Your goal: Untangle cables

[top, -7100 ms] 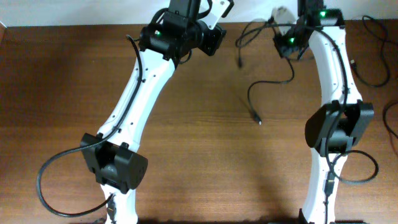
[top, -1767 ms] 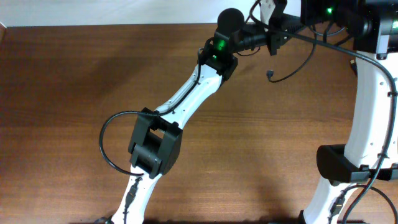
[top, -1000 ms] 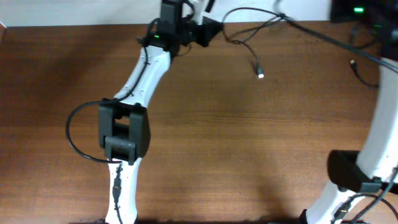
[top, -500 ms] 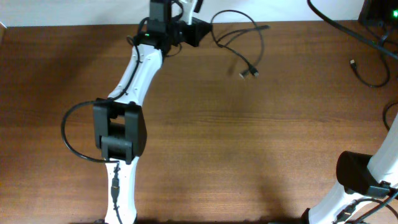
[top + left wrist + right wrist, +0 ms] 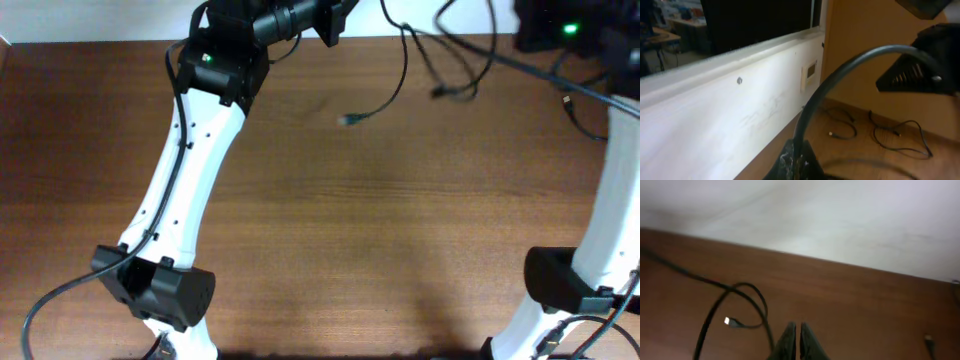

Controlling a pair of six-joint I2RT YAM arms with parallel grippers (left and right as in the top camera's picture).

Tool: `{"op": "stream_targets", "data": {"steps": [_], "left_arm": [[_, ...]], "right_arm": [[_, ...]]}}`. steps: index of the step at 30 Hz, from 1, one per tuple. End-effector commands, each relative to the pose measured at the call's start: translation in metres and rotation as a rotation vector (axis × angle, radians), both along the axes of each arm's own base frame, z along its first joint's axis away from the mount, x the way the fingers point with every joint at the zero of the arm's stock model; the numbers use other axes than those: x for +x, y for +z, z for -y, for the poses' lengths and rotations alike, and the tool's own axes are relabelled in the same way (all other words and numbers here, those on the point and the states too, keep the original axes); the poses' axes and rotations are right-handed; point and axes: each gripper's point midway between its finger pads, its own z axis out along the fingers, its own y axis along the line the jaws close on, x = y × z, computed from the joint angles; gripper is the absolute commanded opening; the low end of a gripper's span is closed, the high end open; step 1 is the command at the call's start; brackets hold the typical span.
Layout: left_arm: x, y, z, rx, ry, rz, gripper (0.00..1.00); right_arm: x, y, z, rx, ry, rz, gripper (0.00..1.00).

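over the wooden table [image 5: 330, 230], left gripper [image 5: 793, 161] pinches the cables [image 5: 346, 119], right gripper [image 5: 796, 339] jaws pressed together; pulling apart may knot them tighter.

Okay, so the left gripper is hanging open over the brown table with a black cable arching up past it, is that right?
Not quite. The left gripper is shut, not open. The left wrist view shows its fingers pinched together on the black cable, which arches up out of them. The rest stands: the cable is black and the table is brown.
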Motion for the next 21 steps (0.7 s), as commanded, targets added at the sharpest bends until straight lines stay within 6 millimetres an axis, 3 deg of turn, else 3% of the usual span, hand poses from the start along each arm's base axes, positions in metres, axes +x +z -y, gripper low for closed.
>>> {"op": "stream_targets", "data": {"steps": [1, 6, 11, 18, 21], "left_arm": [[0.004, -0.001, 0.002, -0.001, -0.010, 0.036, 0.00], [-0.001, 0.026, -0.014, -0.014, 0.059, 0.090, 0.00], [0.008, 0.019, -0.022, 0.001, 0.121, 0.066, 0.00], [0.015, 0.015, -0.028, 0.027, 0.172, 0.074, 0.00], [0.025, 0.007, -0.036, 0.046, 0.237, 0.051, 0.00]], "right_arm": [[0.003, -0.026, -0.015, -0.023, 0.012, -0.071, 0.04], [0.016, -0.068, -0.031, -0.023, 0.046, -0.154, 0.04], [0.026, -0.114, -0.045, -0.004, 0.089, -0.231, 0.04], [0.019, -0.118, -0.089, 0.060, 0.220, -0.238, 0.04], [0.009, -0.118, -0.117, 0.059, 0.286, -0.242, 0.04]]}}
